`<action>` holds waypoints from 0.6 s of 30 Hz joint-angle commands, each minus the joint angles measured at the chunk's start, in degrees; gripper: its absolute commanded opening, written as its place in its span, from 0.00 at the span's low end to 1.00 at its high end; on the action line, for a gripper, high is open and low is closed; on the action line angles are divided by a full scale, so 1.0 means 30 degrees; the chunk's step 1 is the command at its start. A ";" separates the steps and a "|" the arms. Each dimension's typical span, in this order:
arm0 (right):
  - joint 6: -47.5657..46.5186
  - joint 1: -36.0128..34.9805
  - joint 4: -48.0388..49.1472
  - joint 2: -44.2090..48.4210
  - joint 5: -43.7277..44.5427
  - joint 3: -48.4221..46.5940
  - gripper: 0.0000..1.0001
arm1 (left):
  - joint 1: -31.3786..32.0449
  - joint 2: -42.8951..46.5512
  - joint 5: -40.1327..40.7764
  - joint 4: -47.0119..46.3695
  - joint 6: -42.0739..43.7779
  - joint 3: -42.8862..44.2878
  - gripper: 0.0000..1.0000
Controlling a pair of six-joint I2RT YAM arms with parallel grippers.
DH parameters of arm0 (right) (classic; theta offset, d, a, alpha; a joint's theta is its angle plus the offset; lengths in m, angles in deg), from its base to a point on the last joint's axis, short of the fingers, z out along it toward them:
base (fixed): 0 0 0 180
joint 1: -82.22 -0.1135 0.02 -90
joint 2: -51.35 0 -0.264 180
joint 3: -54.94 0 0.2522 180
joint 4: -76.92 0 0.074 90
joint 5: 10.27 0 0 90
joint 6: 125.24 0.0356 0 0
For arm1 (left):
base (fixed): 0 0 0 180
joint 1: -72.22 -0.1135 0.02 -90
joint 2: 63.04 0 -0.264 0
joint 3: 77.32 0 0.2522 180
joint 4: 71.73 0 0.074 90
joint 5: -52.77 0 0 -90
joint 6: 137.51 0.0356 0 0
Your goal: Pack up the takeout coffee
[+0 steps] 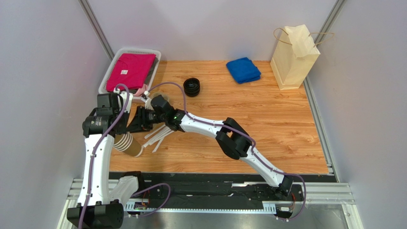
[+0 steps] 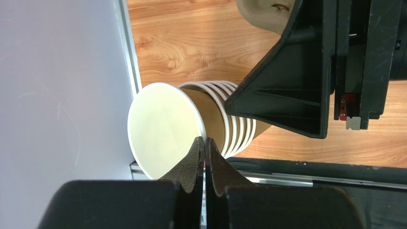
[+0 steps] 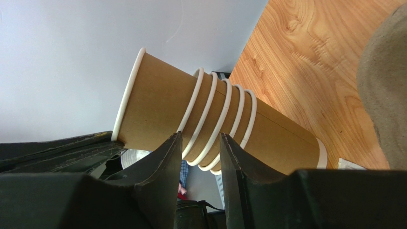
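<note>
Left fingers (image 2: 195, 160): clenched on the outermost paper cup's (image 2: 162, 129) rim
Right fingers (image 3: 160, 167): parted, over the cup stack's (image 3: 267, 129) rims — contact unclear
Stack: sideways, near worktop's (image 1: 248, 114) left edge

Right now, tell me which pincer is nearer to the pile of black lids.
Right. The right pincer hangs a little to the left of the pile of black lids, on the robot's side. The left pincer is farther off the same way, beyond the right one.
</note>
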State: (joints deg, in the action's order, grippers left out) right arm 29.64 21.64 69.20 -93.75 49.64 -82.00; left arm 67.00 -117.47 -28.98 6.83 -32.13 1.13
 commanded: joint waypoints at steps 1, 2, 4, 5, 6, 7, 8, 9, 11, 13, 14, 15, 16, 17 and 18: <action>-0.0885 -0.0140 0.0475 0.0143 -0.0107 -0.0602 0.40 | 0.0097 0.0450 0.0530 -0.0798 0.0118 0.0703 0.00; -0.0943 -0.0140 0.0534 0.0172 -0.0166 -0.0573 0.40 | 0.0097 0.0421 0.0502 -0.0769 0.0148 0.0878 0.00; -0.1177 -0.0111 0.0564 0.0377 -0.0225 -0.0544 0.42 | 0.0097 0.0362 0.0386 -0.0360 0.0235 0.1493 0.00; -0.1265 -0.0082 0.0564 0.0522 -0.0283 -0.0427 0.43 | 0.0097 0.0304 0.0297 -0.0213 0.0294 0.1843 0.00; -0.1353 -0.0052 0.0564 0.0756 -0.0313 -0.0339 0.44 | 0.0126 0.0274 0.0152 0.0165 0.0294 0.2020 0.00; -0.1644 0.0006 0.0564 0.0932 -0.0313 -0.0164 0.47 | 0.0097 0.0245 -0.0169 0.0343 0.0294 0.2167 0.00; -0.1821 0.0123 0.0564 0.1108 -0.0313 0.0012 0.48 | 0.0068 0.0303 -0.0375 0.0519 0.0265 0.2372 0.00; -0.2055 0.0211 0.0535 0.1516 -0.0313 0.0361 0.50 | 0.0097 0.0332 -0.0609 0.0869 0.0265 0.2432 0.00; -0.2523 0.0444 0.0476 0.1841 -0.0313 0.0656 0.51 | 0.0097 0.0303 -0.1137 0.1164 0.0236 0.2403 0.00; -0.2672 0.0621 0.0359 0.2222 -0.0487 0.1008 0.52 | 0.0097 0.0274 -0.1721 0.1662 0.0178 0.2199 0.00; -0.2788 0.0767 0.0185 0.2426 -0.0576 0.1125 0.52 | 0.0097 0.0419 -0.1870 0.1779 0.0148 0.1879 0.00; -0.2877 0.0826 0.0096 0.2573 -0.0751 0.1475 0.53 | 0.0097 0.0478 -0.2016 0.1839 0.0148 0.1702 0.00; -0.3022 0.0827 0.0037 0.2720 -0.0927 0.1768 0.54 | 0.0126 0.0537 -0.2163 0.1839 0.0148 0.1526 0.00; -0.3169 0.0943 0.0007 0.3156 -0.1015 0.2061 0.54 | 0.0126 0.0682 -0.2222 0.1897 0.0119 0.1321 0.00; -0.3518 0.0915 0.0007 0.3393 -0.1045 0.2354 0.54 | 0.0097 0.0742 -0.2281 0.2072 0.0119 0.1261 0.00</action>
State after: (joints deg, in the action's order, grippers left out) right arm 23.17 23.52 68.94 -90.69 48.09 -77.17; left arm 67.03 -116.86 -32.93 10.76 -31.78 6.00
